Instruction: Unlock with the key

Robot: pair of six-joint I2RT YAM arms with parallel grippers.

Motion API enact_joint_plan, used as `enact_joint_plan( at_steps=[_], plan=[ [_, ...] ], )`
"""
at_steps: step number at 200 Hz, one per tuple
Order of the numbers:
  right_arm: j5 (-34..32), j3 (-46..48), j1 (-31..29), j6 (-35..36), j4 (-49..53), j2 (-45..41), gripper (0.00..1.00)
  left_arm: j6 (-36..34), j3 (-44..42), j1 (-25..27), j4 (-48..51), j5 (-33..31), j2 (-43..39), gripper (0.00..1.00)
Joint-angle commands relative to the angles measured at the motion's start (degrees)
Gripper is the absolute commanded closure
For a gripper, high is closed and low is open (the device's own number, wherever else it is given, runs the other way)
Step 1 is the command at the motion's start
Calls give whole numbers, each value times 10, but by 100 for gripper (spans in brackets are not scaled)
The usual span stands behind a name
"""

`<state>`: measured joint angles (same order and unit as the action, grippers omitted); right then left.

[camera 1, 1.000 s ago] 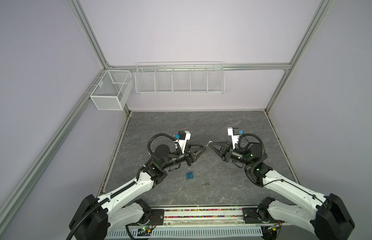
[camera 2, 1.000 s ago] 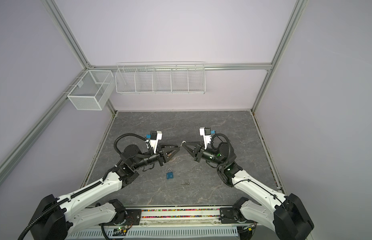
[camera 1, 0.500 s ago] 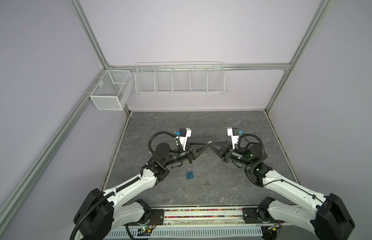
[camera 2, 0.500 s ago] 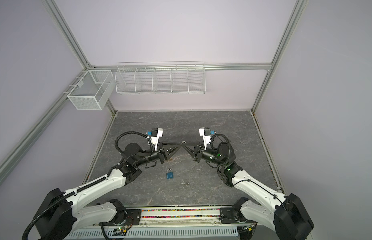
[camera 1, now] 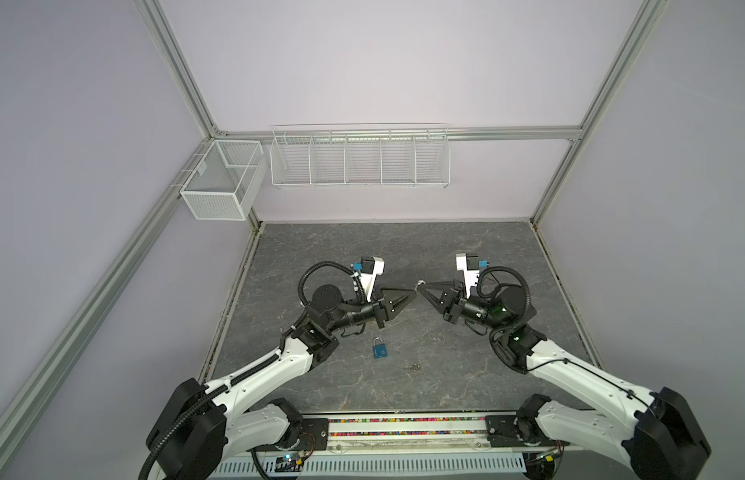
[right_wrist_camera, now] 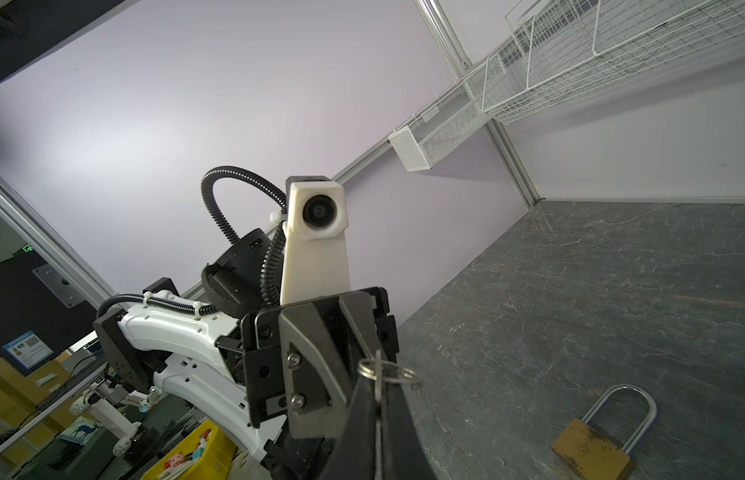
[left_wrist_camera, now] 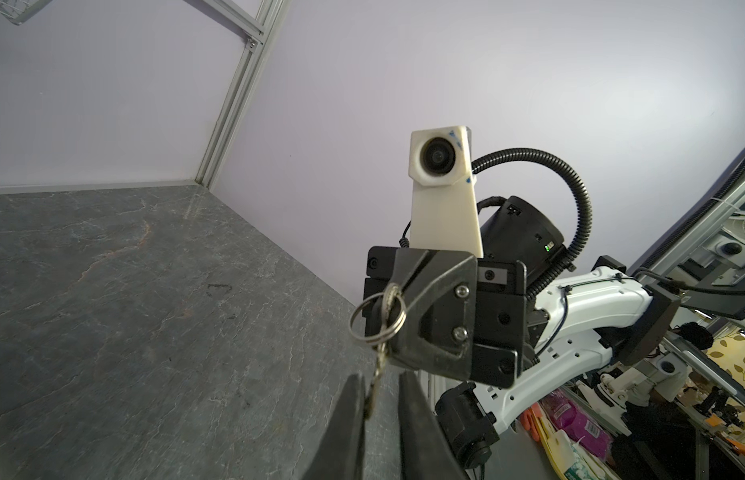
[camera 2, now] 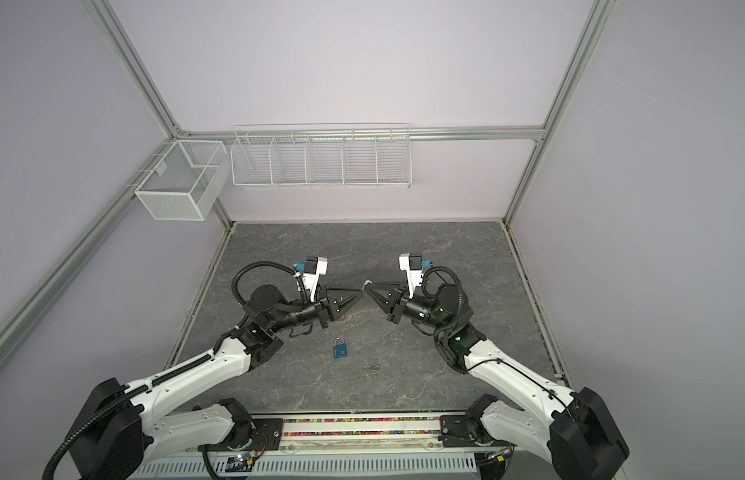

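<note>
Key point(left_wrist_camera: 378, 357) hangs above the padlock point(camera 1: 380, 351) in the closed right gripper point(camera 1: 423, 287), blade pointing into the left gripper point(camera 1: 412, 293), nearer the padlock, whose grip cannot be told.

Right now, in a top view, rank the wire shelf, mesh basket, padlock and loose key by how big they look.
1. wire shelf
2. mesh basket
3. padlock
4. loose key
Shelf and basket hang above the table, nearer the camera, which enlarges them.

white arm shells point(camera 1: 258, 374), black joints point(camera 1: 327, 297) and bases point(camera 1: 188, 440), ribbed black cable loops point(camera 1: 317, 268), cream wrist-camera mounts point(camera 1: 373, 272), silver screws point(left_wrist_camera: 459, 291)
</note>
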<state>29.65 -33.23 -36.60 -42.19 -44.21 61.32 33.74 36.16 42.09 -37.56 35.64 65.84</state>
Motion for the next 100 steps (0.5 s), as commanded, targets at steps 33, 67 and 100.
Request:
enact_joint_plan(
  at_steps=[33, 67, 100],
  plan=[
    [-12, -3, -3, -3, -16, -3, 94, -11, 27, -1, -4, -2, -15, 100],
    [-16, -1, -3, -2, -14, -4, 94, -2, 26, -1, -29, 0, -16, 100],
    [-23, 1, -3, 4, 20, -15, 57, -22, 39, -1, 5, -18, -24, 100]
  ],
)
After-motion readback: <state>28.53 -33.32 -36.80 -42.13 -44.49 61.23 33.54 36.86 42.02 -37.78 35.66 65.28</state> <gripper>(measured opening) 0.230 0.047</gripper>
